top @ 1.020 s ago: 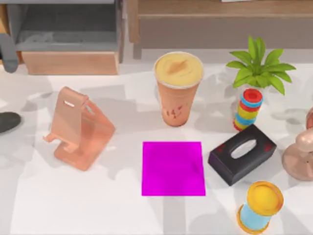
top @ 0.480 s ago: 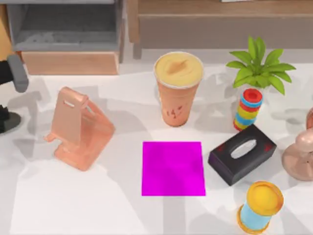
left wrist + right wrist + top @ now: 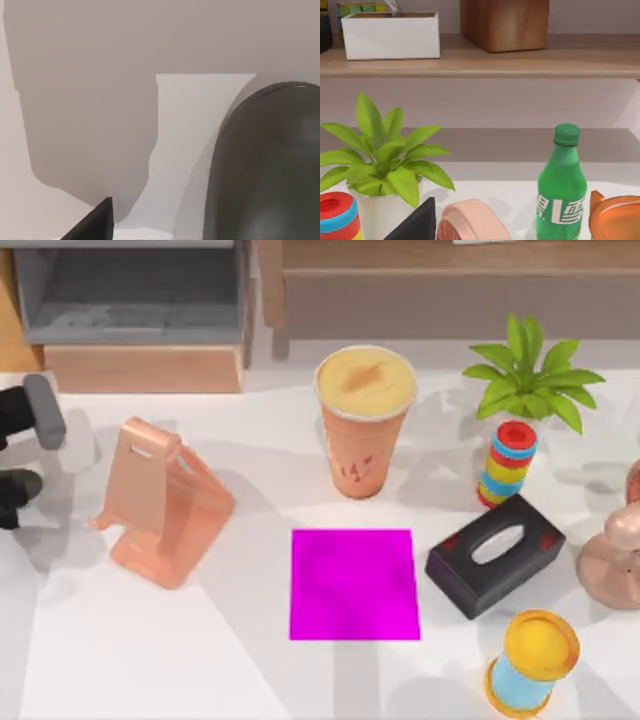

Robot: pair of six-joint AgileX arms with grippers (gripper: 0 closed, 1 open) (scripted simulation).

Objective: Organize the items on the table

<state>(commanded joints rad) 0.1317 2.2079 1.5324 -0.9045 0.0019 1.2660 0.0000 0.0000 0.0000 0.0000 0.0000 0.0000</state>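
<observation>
Computer mouse (image 3: 17,486) lies at the table's (image 3: 150,660) left edge beneath the left gripper (image 3: 20,455); its opening cannot be told.

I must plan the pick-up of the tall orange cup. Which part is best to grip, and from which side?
Grip the tall orange cup around its upper wall, just under the wide creamy top: it stands upright and tapers downward, so the rim resists slipping. Coming from the top view's left looks safest; the plant crowds the right.
</observation>
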